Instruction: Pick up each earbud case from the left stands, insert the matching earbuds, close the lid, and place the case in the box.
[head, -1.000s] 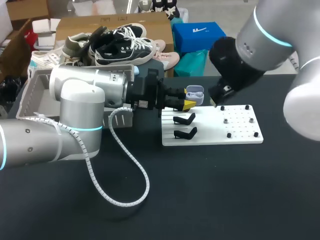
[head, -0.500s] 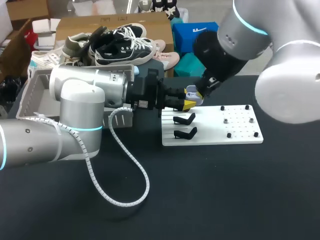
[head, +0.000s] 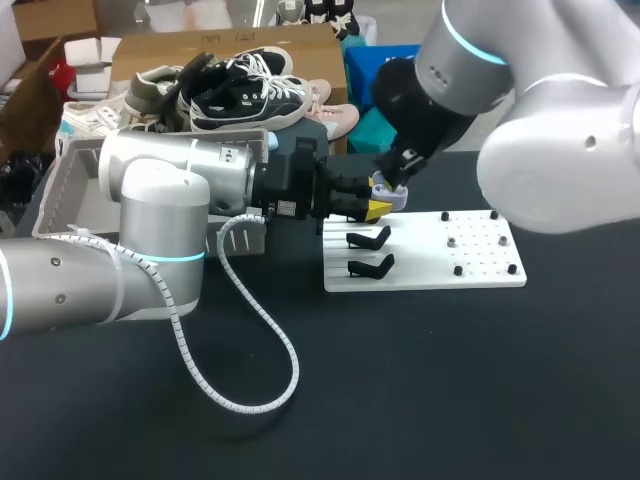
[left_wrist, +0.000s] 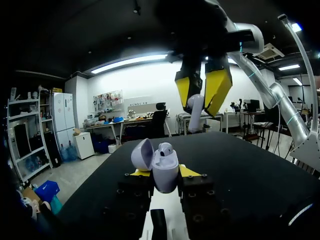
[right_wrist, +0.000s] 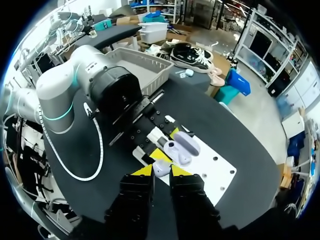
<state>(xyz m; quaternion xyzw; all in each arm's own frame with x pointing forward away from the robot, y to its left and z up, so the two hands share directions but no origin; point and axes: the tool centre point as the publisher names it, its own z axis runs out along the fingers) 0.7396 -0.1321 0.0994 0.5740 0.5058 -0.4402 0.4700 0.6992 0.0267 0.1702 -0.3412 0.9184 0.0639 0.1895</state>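
Note:
My left gripper is shut on an open lavender earbud case, lid tipped back, one white earbud seated inside. In the head view the case is held just above the white stand plate's far left corner. Directly above the case, my right gripper is shut on a white earbud, stem hanging down. From the right wrist, that earbud sits between my right gripper's yellow tips, with the case just ahead and below.
Two empty black stands sit on the plate's left part, with small black pegs to their right. A grey bin stands behind my left arm. A white coiled cable loops over the black table.
My right arm has swung left from over the plate's peg area to just above the case, carrying the earbud. The left arm and case have stayed still.

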